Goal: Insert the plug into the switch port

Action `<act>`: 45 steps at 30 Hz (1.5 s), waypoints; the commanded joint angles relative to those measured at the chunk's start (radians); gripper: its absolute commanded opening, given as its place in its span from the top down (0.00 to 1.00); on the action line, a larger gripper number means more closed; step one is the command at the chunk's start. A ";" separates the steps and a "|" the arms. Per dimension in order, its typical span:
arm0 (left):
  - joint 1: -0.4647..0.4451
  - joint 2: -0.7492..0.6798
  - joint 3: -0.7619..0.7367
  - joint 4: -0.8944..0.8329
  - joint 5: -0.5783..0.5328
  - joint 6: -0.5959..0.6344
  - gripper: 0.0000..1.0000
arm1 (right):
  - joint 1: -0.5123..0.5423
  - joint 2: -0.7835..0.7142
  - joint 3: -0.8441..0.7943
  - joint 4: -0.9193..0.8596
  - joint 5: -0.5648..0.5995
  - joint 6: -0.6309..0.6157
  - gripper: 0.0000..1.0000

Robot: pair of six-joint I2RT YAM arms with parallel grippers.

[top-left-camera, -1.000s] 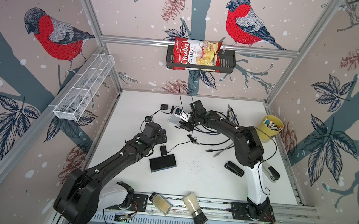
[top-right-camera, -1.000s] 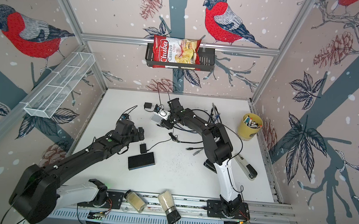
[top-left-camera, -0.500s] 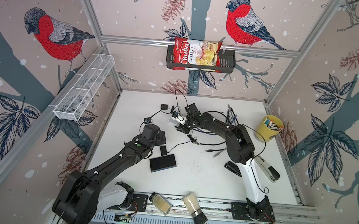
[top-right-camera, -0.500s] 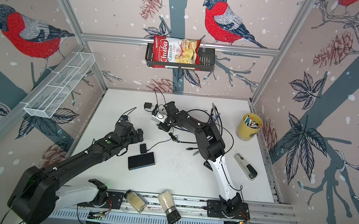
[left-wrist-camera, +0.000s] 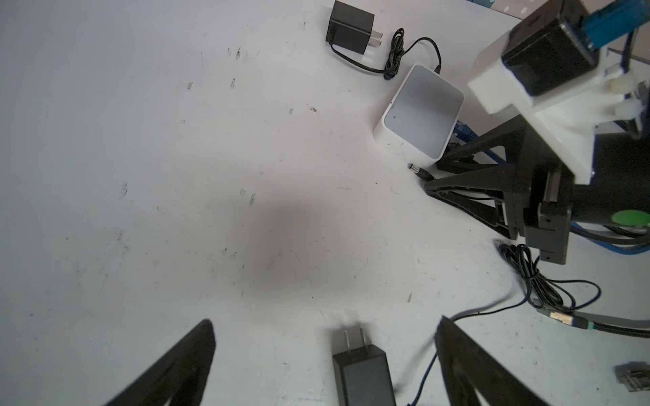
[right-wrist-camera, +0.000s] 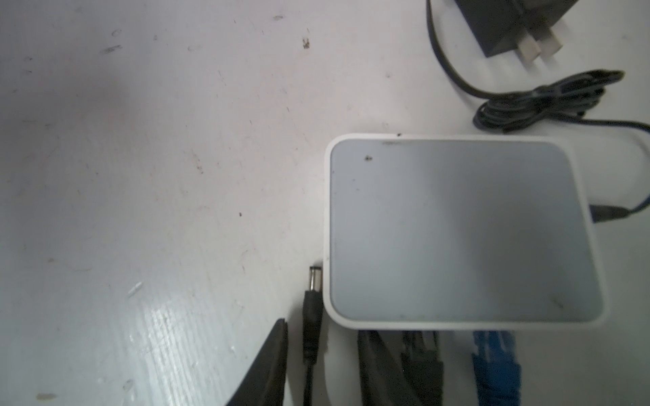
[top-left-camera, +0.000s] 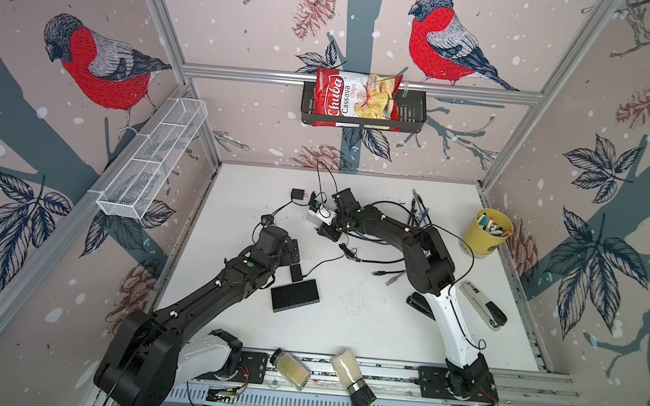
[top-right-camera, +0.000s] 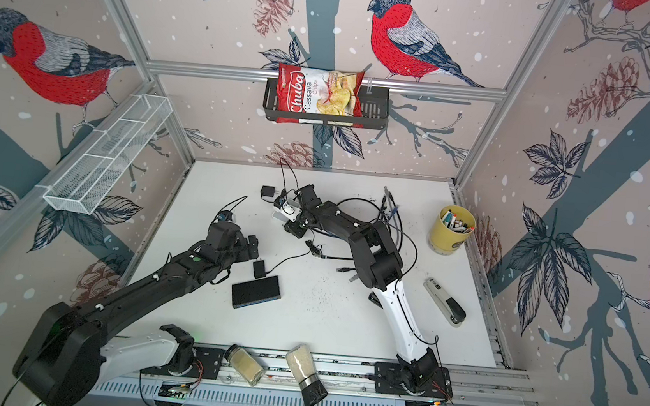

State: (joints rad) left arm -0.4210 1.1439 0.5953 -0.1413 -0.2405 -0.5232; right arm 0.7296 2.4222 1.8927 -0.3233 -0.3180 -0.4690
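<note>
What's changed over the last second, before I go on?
The right arm's elbow swung leftward in both top views, and the right gripper narrowed its jaws around the barrel plug lying beside the white switch; not yet pinched. The left gripper stayed open over the black adapter; everything else unmoved.

**A:** Any room around the switch (right-wrist-camera: 464,232)?

**B:** Left of it in both wrist views the surface (left-wrist-camera: 176,158) is bare, wide open. Behind it sits a black adapter (right-wrist-camera: 510,21), its coiled cord (right-wrist-camera: 548,102) just beside the switch. The edge facing the right arm (top-left-camera: 389,232) is packed: blue cable (right-wrist-camera: 496,365), barrel plug (right-wrist-camera: 312,298), and the right tool (right-wrist-camera: 322,330) straddling the plug with slim gaps.

**A:** And past that edge?

**B:** Cable tangle (top-left-camera: 418,211), then the arm itself.
</note>
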 commanded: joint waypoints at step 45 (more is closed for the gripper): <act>0.001 0.094 0.052 0.020 0.185 0.244 0.05 | -0.049 -0.613 -0.784 0.221 -0.299 -0.361 0.99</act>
State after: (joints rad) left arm -0.4191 1.2369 0.6510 -0.1673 -0.1272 -0.3424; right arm 0.6731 1.8439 1.1576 -0.1764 -0.5991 -0.8131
